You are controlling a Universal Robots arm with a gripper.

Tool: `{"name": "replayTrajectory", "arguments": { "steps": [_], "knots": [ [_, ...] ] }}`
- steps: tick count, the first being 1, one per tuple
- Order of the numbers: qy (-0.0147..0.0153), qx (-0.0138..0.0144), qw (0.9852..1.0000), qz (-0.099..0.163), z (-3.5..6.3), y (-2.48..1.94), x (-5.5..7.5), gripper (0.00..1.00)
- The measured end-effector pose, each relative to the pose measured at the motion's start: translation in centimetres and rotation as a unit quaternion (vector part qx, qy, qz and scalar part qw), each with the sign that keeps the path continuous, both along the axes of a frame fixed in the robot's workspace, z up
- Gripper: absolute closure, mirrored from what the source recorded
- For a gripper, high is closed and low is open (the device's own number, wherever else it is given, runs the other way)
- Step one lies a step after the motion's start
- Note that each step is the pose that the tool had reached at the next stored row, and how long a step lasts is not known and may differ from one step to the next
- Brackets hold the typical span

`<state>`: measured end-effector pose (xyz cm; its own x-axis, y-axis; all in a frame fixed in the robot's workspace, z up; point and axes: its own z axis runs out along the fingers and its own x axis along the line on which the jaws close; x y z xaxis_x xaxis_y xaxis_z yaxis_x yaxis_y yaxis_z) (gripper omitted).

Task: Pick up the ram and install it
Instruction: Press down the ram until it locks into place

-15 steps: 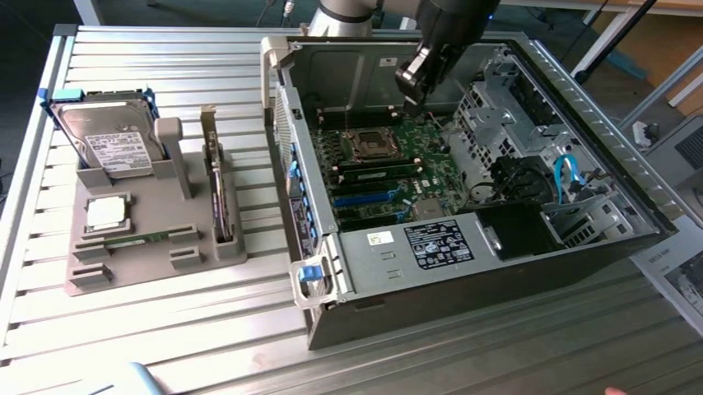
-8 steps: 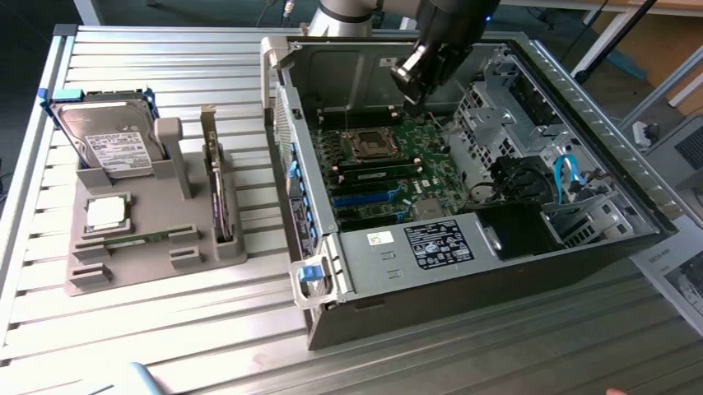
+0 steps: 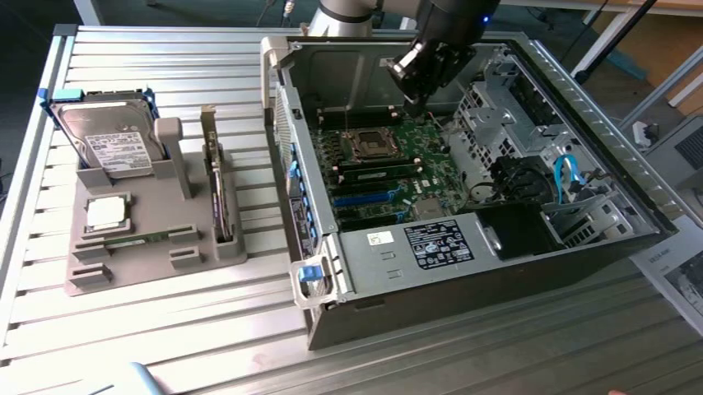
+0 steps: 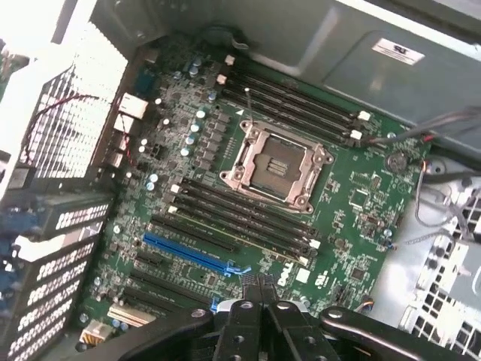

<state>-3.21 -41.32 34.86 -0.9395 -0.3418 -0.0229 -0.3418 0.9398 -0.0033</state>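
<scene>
From my remote station, I see the black gripper (image 3: 417, 103), fingers closed, poised inside the open grey metal computer case (image 3: 571, 247), above the green motherboard (image 3: 384, 169) and near its square silver processor socket (image 3: 371, 146). On the exterior view's left, a grey plastic parts holder (image 3: 143, 239) carries a silver hard drive with a white label (image 3: 110, 144), a square silver processor chip (image 3: 107, 212) and a long narrow green ram stick (image 3: 137, 241).

A slatted metal worktop (image 3: 165, 329) carries two things. A grey holder block (image 3: 143, 247) sits at about nine o'clock in the exterior view. An open computer case (image 3: 462, 271) lies on its side from centre towards three o'clock.
</scene>
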Motion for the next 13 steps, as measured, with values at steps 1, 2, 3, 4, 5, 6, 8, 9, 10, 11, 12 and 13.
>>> {"name": "replayTrajectory", "arguments": {
  "steps": [1,2,3,4,5,6,8,9,10,11,12,13],
  "knots": [
    [0.0,0.0,1.0,-0.009,0.0,0.0,0.0,0.9],
    [0.0,0.0,0.9998,-0.021,0.0,0.0,0.0,0.9],
    [0.0,0.0,0.9996,-0.029,0.0,0.0,0.0,0.9],
    [0.0,0.0,0.9993,-0.038,0.0,0.0,0.0,0.9],
    [0.0,0.0,0.999,-0.044,0.0,0.0,0.0,0.9],
    [0.0,0.0,0.9987,-0.051,0.0,0.0,0.0,0.9],
    [0.0,0.0,0.9974,-0.072,0.0,0.0,0.0,0.9],
    [0.0,0.0,0.9966,-0.082,0.0,0.0,0.0,0.9],
    [0.0,0.0,0.9959,-0.091,0.0,0.0,0.0,0.9],
    [0.0,0.0,0.9952,-0.098,0.0,0.0,0.0,0.9],
    [0.0,0.0,0.9944,-0.106,0.0,0.0,0.0,0.9],
    [0.0,0.0,0.9938,-0.111,0.0,0.0,0.0,0.9]
  ]
}}
